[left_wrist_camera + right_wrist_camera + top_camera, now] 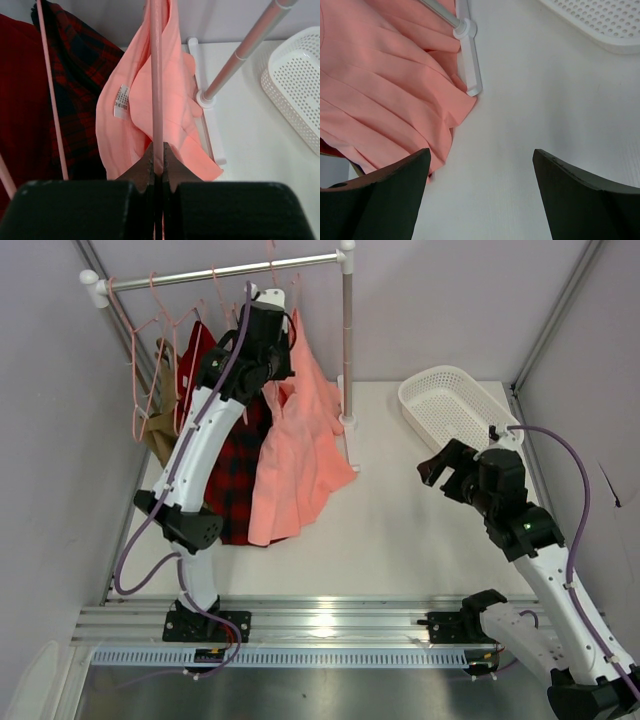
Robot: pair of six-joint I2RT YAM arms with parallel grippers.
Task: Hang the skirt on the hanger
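My right gripper (480, 152) has matt black plastic fingers (385, 195). The skirt (300, 455) is soft, matt salmon cloth. The hanger (157, 75) is smooth pale-pink wire. The rail (230, 272) is shiny metal, the basket (455, 405) perforated white plastic, the table (400, 530) matt white.

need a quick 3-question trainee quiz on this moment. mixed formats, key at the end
1. True or false: the right gripper is open and holds nothing.
2. Short answer: in the top view, which garment hangs right beside the skirt, on its left?
3. Pick one. The left gripper is shut on: A the skirt's hem; B a thin hanger wire; C nothing at all.

Key: 1 true. 2 the plaid shirt. 3 B.
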